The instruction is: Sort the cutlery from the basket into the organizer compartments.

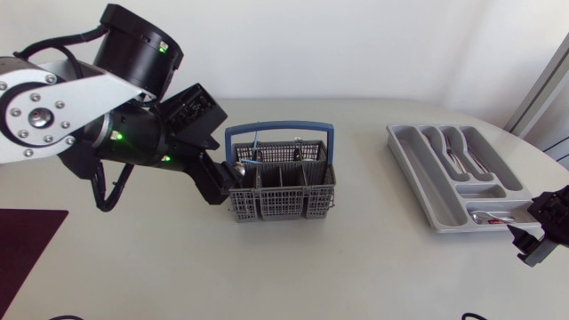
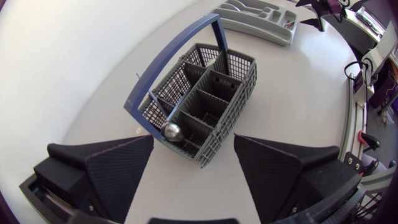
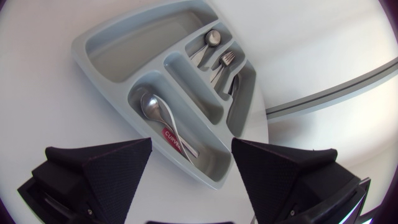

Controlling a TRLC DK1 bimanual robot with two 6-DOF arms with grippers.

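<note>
Left tool (image 2: 193,140) open, fingers spread wide, nothing held; it hovers just short of the near corner of the basket (image 2: 205,93). One spoon (image 2: 173,131) stands in the nearest corner cell, just ahead of the fingers, shiny bowl up, long axis near vertical. Head view: left arm (image 1: 98,107) enters at the left edge, wrist pitched down toward the basket at frame centre. Organizer (image 1: 418,164) sits at frame right, well apart. Right tool (image 1: 531,236) open and empty at its lower-right end. Judgement: left arm is nearer for the pick.
</note>
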